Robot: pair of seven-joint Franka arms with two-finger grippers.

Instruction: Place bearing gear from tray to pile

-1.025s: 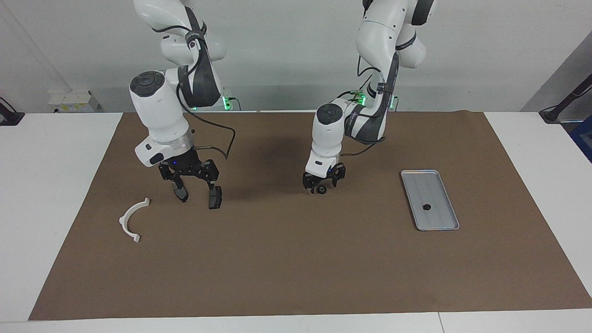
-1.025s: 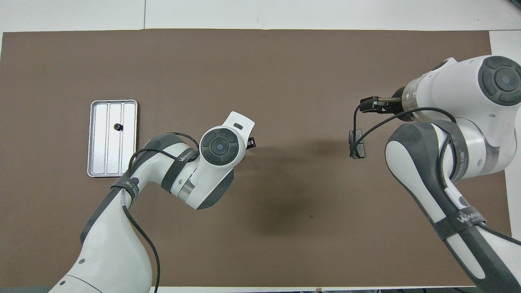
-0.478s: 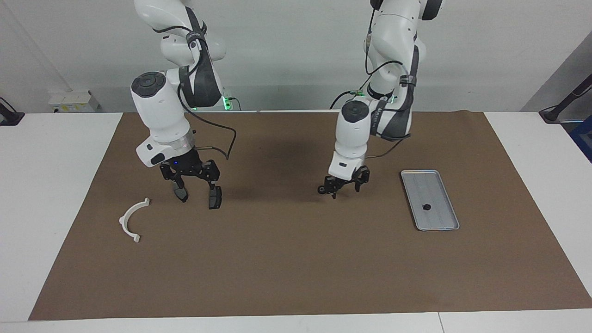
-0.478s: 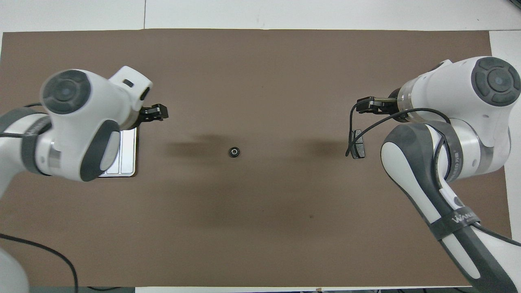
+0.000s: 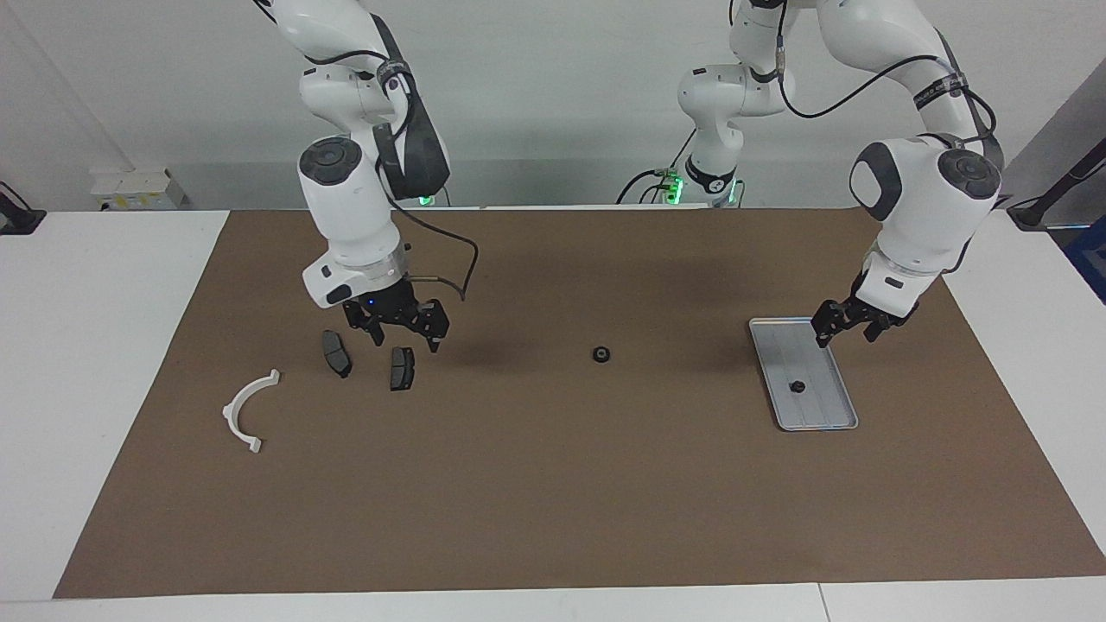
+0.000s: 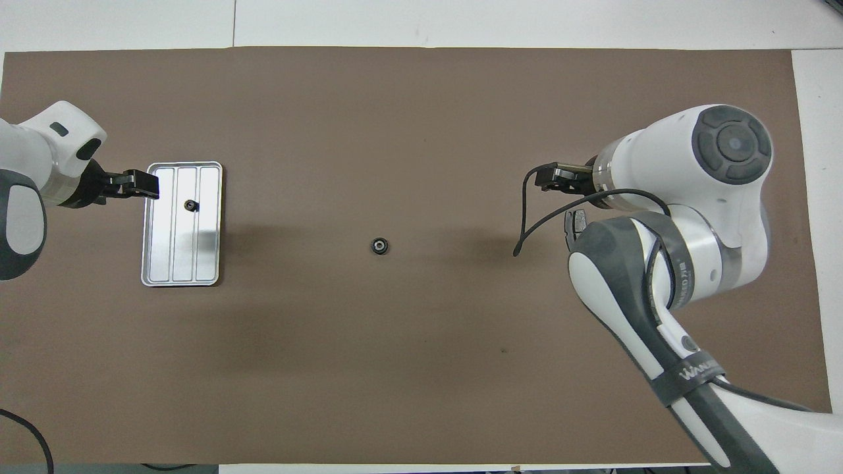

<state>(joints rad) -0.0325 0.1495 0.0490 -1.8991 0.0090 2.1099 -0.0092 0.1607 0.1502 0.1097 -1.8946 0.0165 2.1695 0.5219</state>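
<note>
With one bearing gear [image 5: 601, 354] lying alone on the brown mat [image 5: 553, 518] at mid-table, between the tray [image 5: 821, 415] and the pile, the handover looks half done. A second small dark part [image 5: 798, 386] sits on the tray's ribbed floor. Left gripper [image 5: 848, 326] hangs over the tray's outer edge, jaws spread, empty. Right gripper [image 5: 399, 326] hovers high up near the two brake pads [image 5: 370, 361], jaws spread, holding nothing. White bracket [image 5: 247, 409] lies nearby, toward the right arm's end. Mid-table drop likely suits the right arm's reach.
</note>
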